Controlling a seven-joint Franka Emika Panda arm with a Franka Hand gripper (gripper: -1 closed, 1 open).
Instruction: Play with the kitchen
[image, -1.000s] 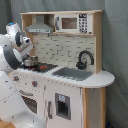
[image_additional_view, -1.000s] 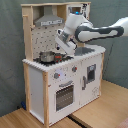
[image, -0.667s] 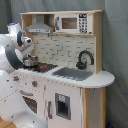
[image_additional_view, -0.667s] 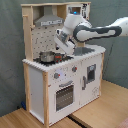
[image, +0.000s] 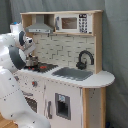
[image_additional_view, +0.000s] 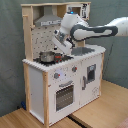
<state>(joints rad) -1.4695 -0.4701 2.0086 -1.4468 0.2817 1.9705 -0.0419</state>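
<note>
The kitchen (image: 70, 97) is a white and light-wood toy unit, shown in both exterior views (image_additional_view: 50, 87). A small metal pot (image: 32, 61) stands on its black stovetop (image: 47, 66). The grey sink (image: 72, 73) and black faucet (image: 85, 58) lie to the first exterior view's right of the stovetop. My gripper (image: 28, 49) hangs over the stovetop beside the pot. In the second exterior view the gripper (image_additional_view: 60, 44) sits under the hood (image_additional_view: 49, 20), above and slightly right of the pot (image_additional_view: 46, 57). The oven door (image_additional_view: 64, 95) is closed.
My white arm fills the first exterior view's left (image: 10, 90) and reaches in from the second exterior view's right (image_additional_view: 100, 31). The microwave (image: 70, 23) sits on the top shelf. A grey curtain hangs behind, and the kitchen stands on wooden boards (image_additional_view: 102, 107).
The gripper has shifted only slightly above the stovetop. The pot has not moved.
</note>
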